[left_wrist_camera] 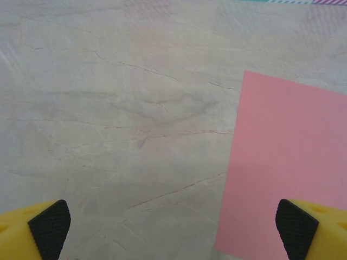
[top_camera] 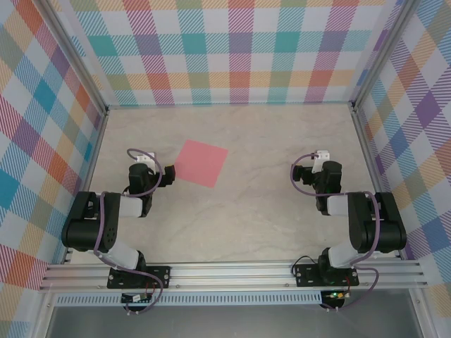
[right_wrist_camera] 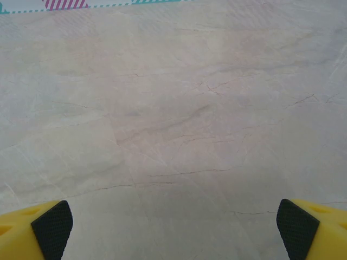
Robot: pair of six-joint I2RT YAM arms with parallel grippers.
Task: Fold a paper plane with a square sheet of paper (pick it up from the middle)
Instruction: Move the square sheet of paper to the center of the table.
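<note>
The square sheet of paper (top_camera: pixel 201 162) lies flat and unfolded on the marble tabletop, a little left of centre, turned slightly like a diamond. In the left wrist view the square sheet of paper (left_wrist_camera: pixel 287 162) fills the right side, its left edge running down the frame. My left gripper (left_wrist_camera: pixel 173 230) stands open over bare table just left of the sheet; its right fingertip (left_wrist_camera: pixel 295 227) overlaps the paper's left corner in the picture. My left gripper (top_camera: pixel 144 165) sits beside the sheet's left corner. My right gripper (right_wrist_camera: pixel 173 227) is open over bare table, and my right gripper (top_camera: pixel 317 163) is far right of the paper.
The tabletop (top_camera: pixel 268 134) is walled by checked panels at the back (top_camera: pixel 232 49) and on both sides. An aluminium rail (top_camera: pixel 232 271) with the arm bases runs along the near edge. Open marble lies between the two arms.
</note>
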